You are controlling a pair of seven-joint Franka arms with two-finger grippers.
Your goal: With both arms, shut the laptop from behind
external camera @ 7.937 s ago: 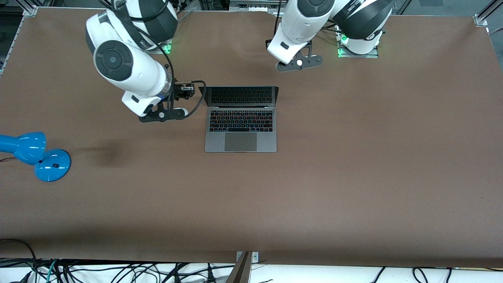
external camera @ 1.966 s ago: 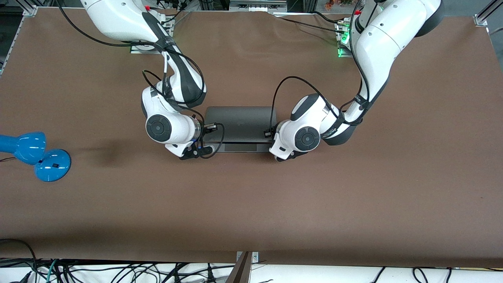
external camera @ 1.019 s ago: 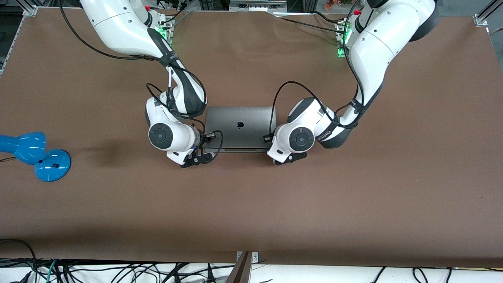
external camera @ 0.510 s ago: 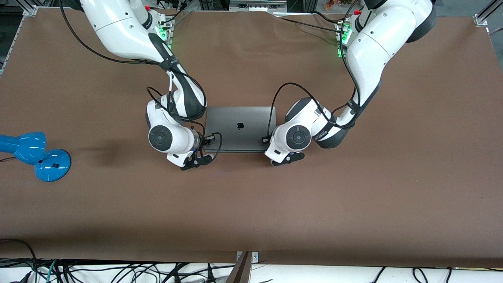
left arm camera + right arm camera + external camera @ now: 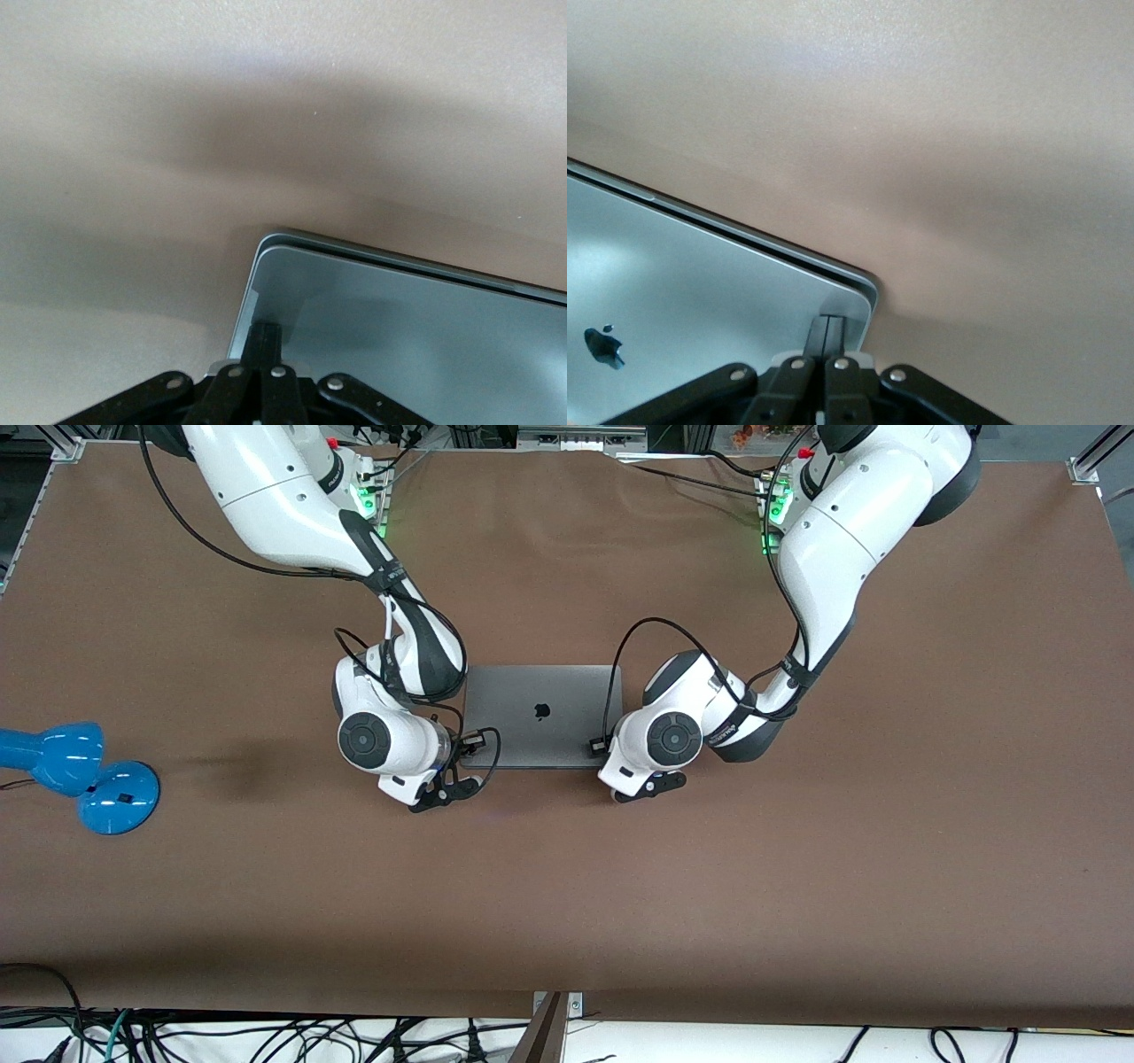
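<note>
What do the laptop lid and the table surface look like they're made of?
The laptop lid looks like matte grey metal: smooth, with soft sheen and a black logo. The table cover seems brown, dull and finely grained, perhaps felt or mat; unclear.

Two glossy white robot arms (image 5: 824, 549) with dark grey joint caps (image 5: 671, 737), looping black cables (image 5: 620, 664) and black screw-studded end effectors (image 5: 829, 354).

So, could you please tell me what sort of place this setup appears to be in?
Most likely a robotics lab bench: two white arms bolted to a brown-covered table, aluminium framing at its corners, and loose cables along its edge. A closed laptop lies between the arms.
</note>
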